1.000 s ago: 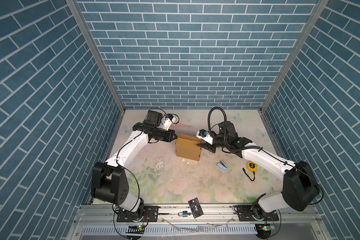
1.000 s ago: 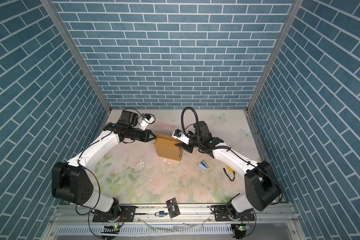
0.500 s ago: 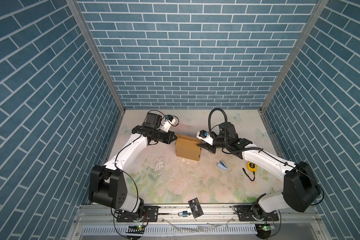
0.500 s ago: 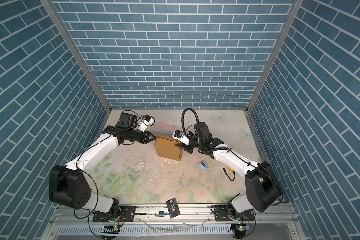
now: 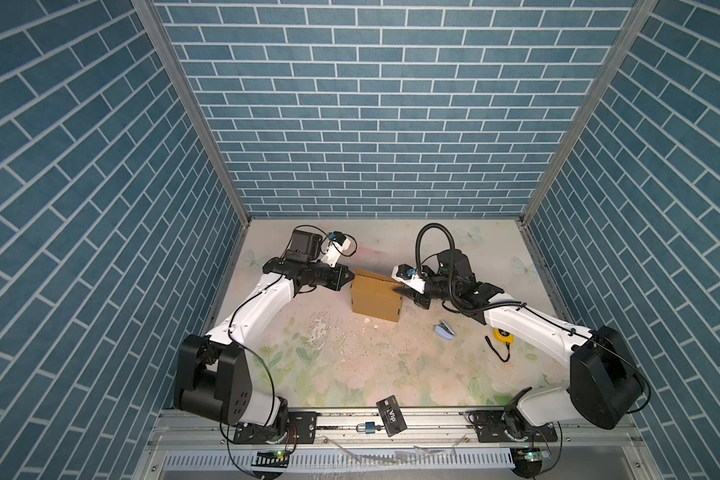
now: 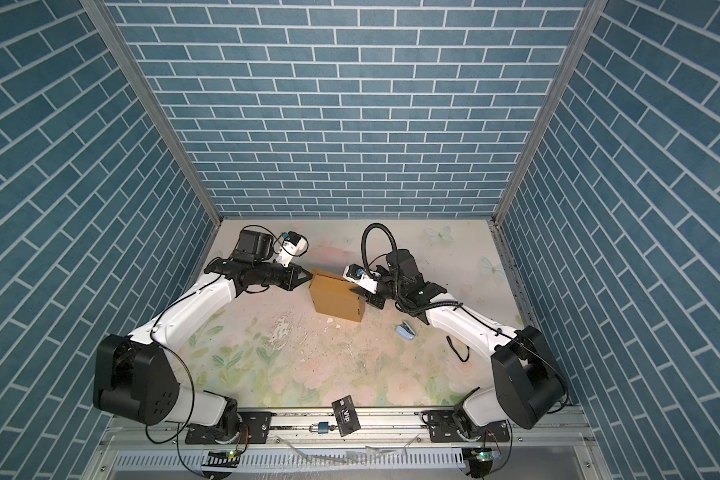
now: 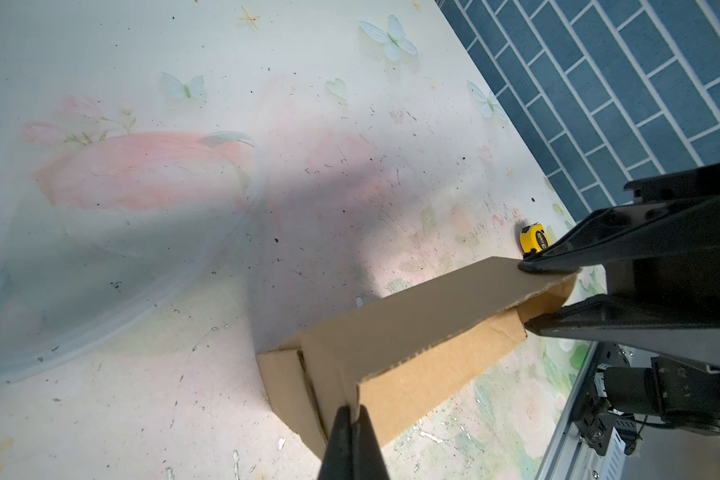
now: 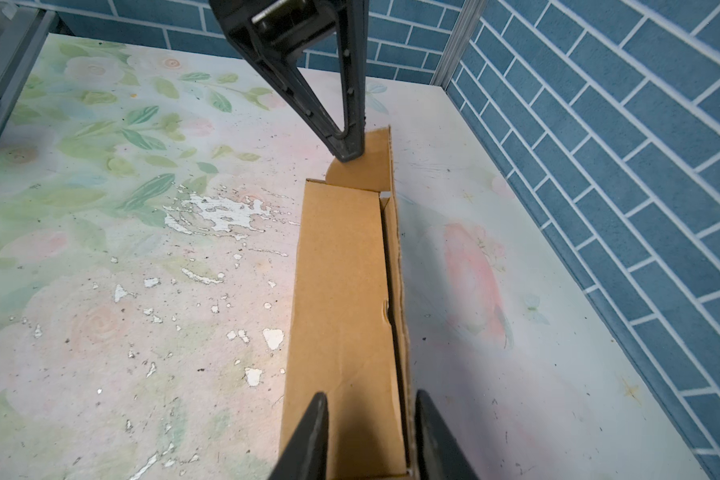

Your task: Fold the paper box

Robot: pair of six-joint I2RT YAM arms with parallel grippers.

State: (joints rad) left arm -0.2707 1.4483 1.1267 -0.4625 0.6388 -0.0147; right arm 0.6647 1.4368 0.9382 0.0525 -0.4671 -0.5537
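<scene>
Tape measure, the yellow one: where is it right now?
In a top view the tape measure lies on the table's right side, tucked against the right arm's white forearm, right of the light-blue stapler and well right of the paper box.

Blue brick-pattern walls [image 5: 375, 108] enclose the cell on three sides, meeting at two silver corner posts [image 5: 192, 112] toward eleven and one o'clock. The tabletop [image 5: 350, 365] wears a pale floral print with butterflies, its surface scuffed and flaked white near the centre. At six o'clock runs a metal rail [image 5: 433, 419]. Light is even and bright.
</scene>
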